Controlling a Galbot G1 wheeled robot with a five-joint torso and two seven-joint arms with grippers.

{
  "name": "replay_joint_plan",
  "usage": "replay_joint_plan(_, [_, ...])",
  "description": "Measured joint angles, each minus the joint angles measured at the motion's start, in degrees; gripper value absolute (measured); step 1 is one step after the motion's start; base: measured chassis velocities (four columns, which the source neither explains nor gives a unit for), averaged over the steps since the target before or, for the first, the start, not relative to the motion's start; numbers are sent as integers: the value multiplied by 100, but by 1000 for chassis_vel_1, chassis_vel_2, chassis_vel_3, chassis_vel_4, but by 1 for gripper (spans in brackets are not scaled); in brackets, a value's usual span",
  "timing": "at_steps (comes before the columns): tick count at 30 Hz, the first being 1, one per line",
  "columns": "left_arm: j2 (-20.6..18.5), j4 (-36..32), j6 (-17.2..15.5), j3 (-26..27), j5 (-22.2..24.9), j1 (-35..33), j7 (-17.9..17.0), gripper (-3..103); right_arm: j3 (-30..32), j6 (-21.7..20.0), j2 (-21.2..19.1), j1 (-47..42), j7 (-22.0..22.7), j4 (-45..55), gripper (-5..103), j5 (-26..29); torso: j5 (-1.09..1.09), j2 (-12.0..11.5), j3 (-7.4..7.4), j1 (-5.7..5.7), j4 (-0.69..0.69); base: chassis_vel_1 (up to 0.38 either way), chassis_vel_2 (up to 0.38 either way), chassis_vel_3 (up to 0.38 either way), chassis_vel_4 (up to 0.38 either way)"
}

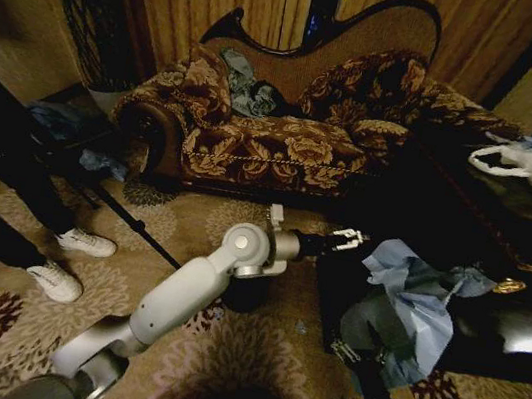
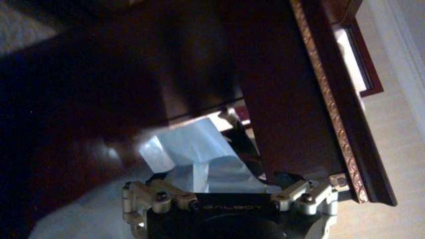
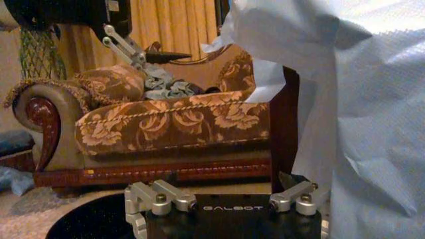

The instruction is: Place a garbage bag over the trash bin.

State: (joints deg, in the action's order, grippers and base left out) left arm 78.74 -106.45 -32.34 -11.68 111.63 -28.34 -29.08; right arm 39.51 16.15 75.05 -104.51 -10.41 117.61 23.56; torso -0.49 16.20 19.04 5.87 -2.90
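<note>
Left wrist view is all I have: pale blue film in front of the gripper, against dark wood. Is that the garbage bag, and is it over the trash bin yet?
Observer: Yes, that's the garbage bag. In the head view it hangs crumpled beside the left gripper, not spread over any rim.
Operator: Where's the right gripper?
Observer: The right gripper is at the bag's lower edge, nearer the robot.
Operator: And the trash bin?
Observer: The right wrist view shows a black round shape on the carpet, likely the trash bin, between that gripper and the sofa.
</note>
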Motion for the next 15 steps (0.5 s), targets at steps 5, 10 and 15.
replay_joint_plan(5, [247,295,-76,-114,189,27,-76,100,-16,7,42,2,-10,-35,100,-7,0,0,0,0,0,0,0,0,0])
replay_joint_plan(10, [542,722,-221,-261,166,87,-50,100,-49,42,67,49,-32,-118,100,-28,0,0,0,0,-1,0,0,0,0])
replay_joint_plan(15, [856,1118,-251,-442,-32,98,-23,100,-79,120,61,140,-17,-218,100,2,1,0,0,0,-1,0,0,0,0])
